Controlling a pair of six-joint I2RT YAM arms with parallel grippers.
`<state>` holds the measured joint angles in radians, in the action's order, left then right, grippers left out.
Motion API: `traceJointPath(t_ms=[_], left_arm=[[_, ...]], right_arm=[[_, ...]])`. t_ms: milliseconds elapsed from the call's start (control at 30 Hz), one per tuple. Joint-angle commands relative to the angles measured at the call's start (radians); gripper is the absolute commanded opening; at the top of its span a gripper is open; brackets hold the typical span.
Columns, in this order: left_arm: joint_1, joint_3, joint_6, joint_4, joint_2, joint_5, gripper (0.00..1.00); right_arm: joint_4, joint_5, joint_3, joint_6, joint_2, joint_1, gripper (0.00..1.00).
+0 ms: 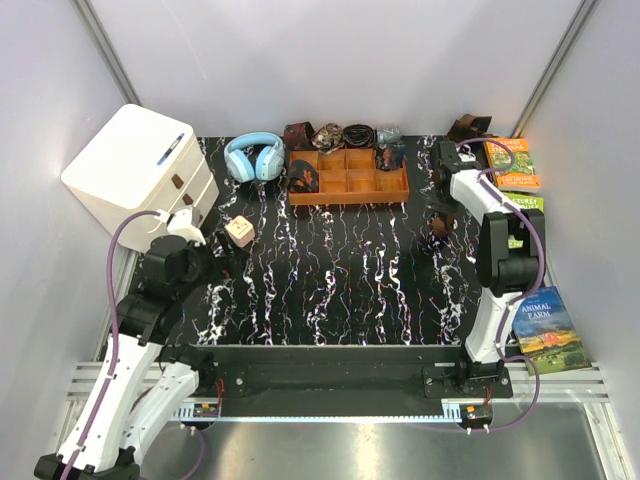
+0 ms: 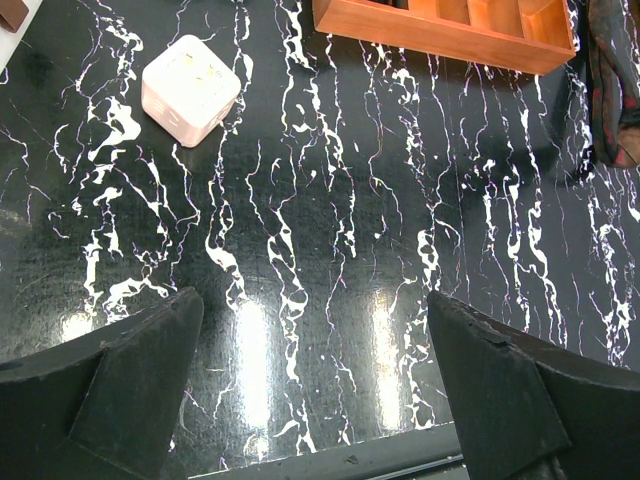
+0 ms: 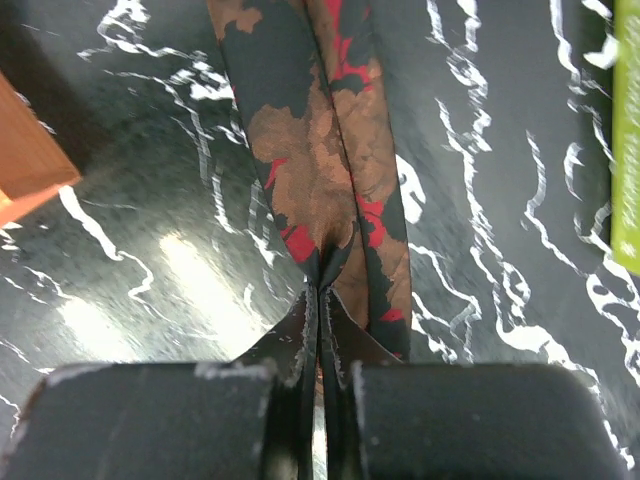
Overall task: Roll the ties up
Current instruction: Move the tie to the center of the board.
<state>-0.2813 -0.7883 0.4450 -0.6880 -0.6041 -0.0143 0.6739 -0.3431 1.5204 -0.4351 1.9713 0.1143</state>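
Seen from above, my arms work over a black worktop (image 1: 340, 290) veined in white. Plain pale walls (image 1: 330, 60) close it in, with grey metal posts in the far corners. A white drawer unit (image 1: 140, 172) fills the far left corner. Along the far edge come pale blue headphones (image 1: 253, 157), then an orange-brown wooden tray (image 1: 350, 198) with small rolled bundles (image 1: 340, 134) behind it, too small for me to name. A pink cube (image 1: 239, 231) stands near the left edge, close to my left arm (image 1: 165, 268). Books (image 1: 512, 163) lie along the right edge, one titled Animal Farm (image 1: 545, 328) toward the near right corner. My right arm (image 1: 508, 255) reaches toward the far right. A brown scrap of the tie (image 1: 438, 225) shows just left of it, between the tray and the right edge.

On the left wrist camera, the left gripper (image 2: 315, 370) stands wide apart with nothing between its fingers. It hangs over bare marble streaked with lamp glare. The cube (image 2: 190, 88) is at upper left and the tray's near wall (image 2: 440, 30) is along the top.

On the right wrist camera, the right gripper (image 3: 318, 330) is pinched tight on the tie (image 3: 320, 150). The dark fabric, blotched tan and red, bunches at the fingers and runs away across the worktop. I cannot tell whether it lies flat. A tray corner (image 3: 30, 160) shows at left and a green book edge (image 3: 625, 150) at right.
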Motion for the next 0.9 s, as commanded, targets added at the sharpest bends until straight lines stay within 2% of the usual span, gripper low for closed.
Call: traceJointPath(t_ms=[0,333,533,600,733,800,867], left_arm=[[-0.004,0.003,-0.008,0.022,0.012,0.011,0.97],[-0.004,0.003,-0.008,0.022,0.013,0.011,0.97],[-0.004,0.003,-0.008,0.022,0.015,0.013,0.97],[-0.004,0.003,-0.008,0.024,0.017,0.011,0.97],[-0.004,0.003,-0.009,0.022,0.017,0.011,0.97],[-0.004,0.003,-0.008,0.022,0.021,0.013,0.97],[-0.004,0.003,-0.006,0.022,0.021,0.011,0.97]], right_arm=[[-0.007,-0.051,-0.069,-0.059,-0.069,0.004,0.00],[-0.011,-0.074,-0.190,-0.218,-0.091,-0.015,0.00],[-0.010,-0.103,-0.230,-0.243,-0.149,-0.030,0.00],[-0.008,-0.090,-0.262,-0.261,-0.166,-0.042,0.06],[-0.010,-0.033,-0.313,-0.280,-0.198,-0.077,0.36],[-0.011,-0.031,-0.324,-0.280,-0.225,-0.087,0.38],[-0.010,-0.022,-0.322,-0.274,-0.247,-0.108,0.49]])
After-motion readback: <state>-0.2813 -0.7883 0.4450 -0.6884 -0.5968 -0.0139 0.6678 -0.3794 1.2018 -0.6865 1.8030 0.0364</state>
